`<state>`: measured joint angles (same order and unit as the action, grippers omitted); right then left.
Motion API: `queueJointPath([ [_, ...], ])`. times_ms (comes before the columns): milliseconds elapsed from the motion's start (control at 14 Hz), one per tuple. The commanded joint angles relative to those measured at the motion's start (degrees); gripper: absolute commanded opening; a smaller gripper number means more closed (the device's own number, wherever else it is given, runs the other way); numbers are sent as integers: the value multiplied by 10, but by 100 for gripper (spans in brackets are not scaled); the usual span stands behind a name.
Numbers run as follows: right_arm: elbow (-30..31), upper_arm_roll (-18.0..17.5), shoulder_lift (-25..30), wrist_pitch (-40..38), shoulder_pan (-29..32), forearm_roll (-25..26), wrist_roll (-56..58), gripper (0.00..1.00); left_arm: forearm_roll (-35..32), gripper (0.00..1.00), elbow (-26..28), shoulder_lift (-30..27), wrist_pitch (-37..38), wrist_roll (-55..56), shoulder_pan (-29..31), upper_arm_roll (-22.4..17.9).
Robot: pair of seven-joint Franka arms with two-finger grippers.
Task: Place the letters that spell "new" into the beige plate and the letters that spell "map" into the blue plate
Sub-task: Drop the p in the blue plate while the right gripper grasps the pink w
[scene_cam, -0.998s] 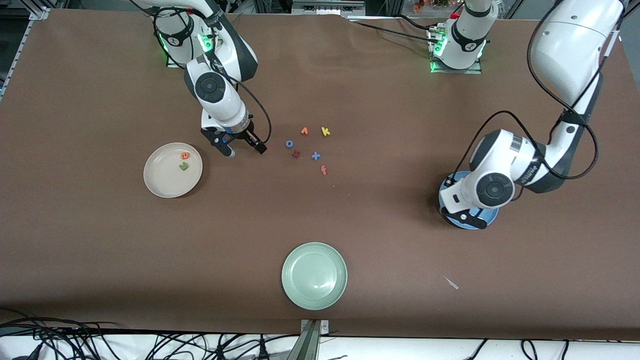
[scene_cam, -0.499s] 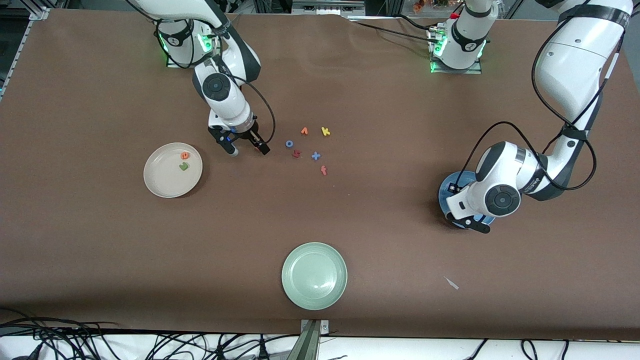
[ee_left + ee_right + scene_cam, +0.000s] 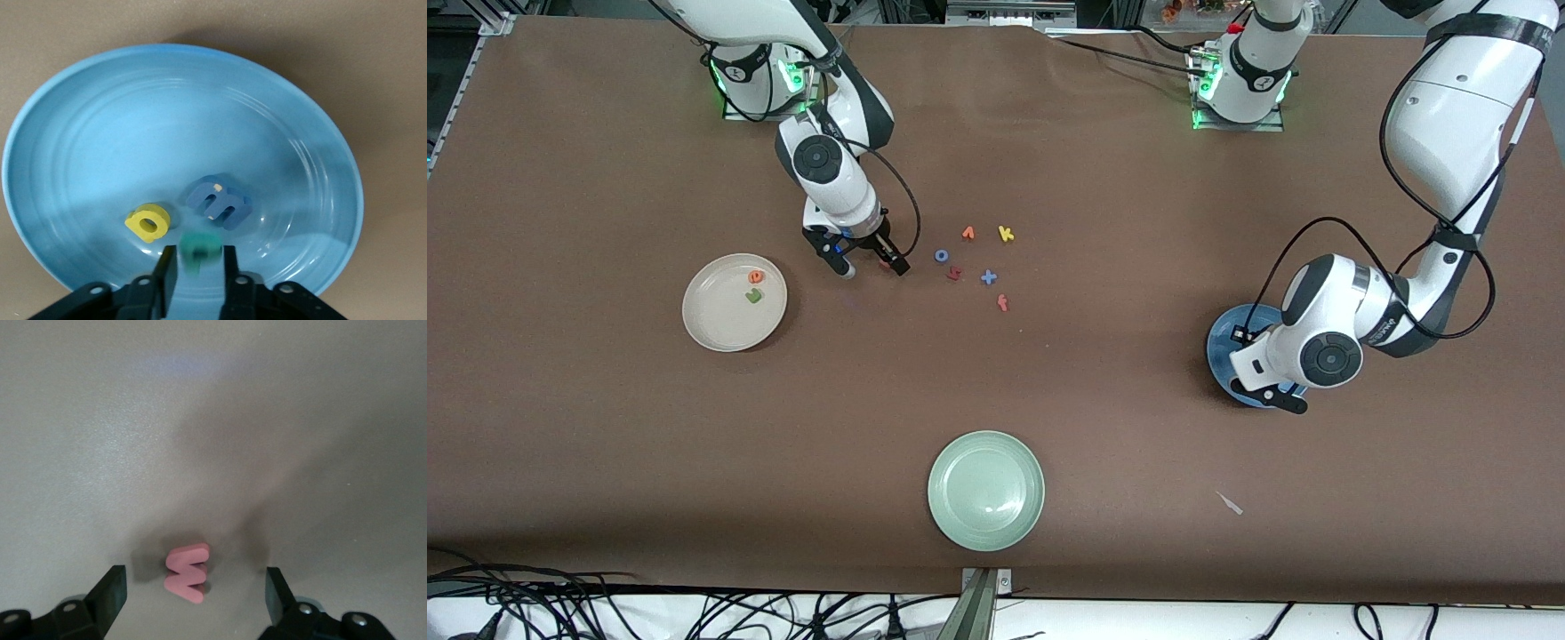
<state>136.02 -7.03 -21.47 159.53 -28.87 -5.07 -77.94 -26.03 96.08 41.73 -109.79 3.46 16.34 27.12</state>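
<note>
Left gripper (image 3: 195,270) over blue plate (image 3: 80,133), fingers parted around teal p (image 3: 200,248); right gripper (image 3: 193,590) wide open astride w (image 3: 188,572).

Even overhead light, soft shadows beneath the arms; teal p (image 3: 200,248) blurred, glare on blue plate (image 3: 80,133).

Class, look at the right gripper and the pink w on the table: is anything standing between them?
Nothing visible does. The right gripper is open over bare table, its fingers on either side of the pink w, with nothing between them and the letter.
</note>
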Motion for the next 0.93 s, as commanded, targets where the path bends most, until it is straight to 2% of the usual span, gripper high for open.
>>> queueJointPath([
  [0, -3, -1, -5, 11, -4, -6, -4, 80, 15, 99, -4, -10, 11, 3, 5, 7],
  [214, -4, -1, -5, 11, -4, -6, 2, 61, 16, 100, -23, -29, 40, 1, -2, 12],
  [499, -13, -1, -16, 11, -3, -6, -5, 35, 17, 100, -111, -32, 134, 1, -3, 60],
  [855, -26, -2, -16, 6, -3, -6, -4, 12, 18, 100, -247, -50, 262, 3, -1, 135],
])
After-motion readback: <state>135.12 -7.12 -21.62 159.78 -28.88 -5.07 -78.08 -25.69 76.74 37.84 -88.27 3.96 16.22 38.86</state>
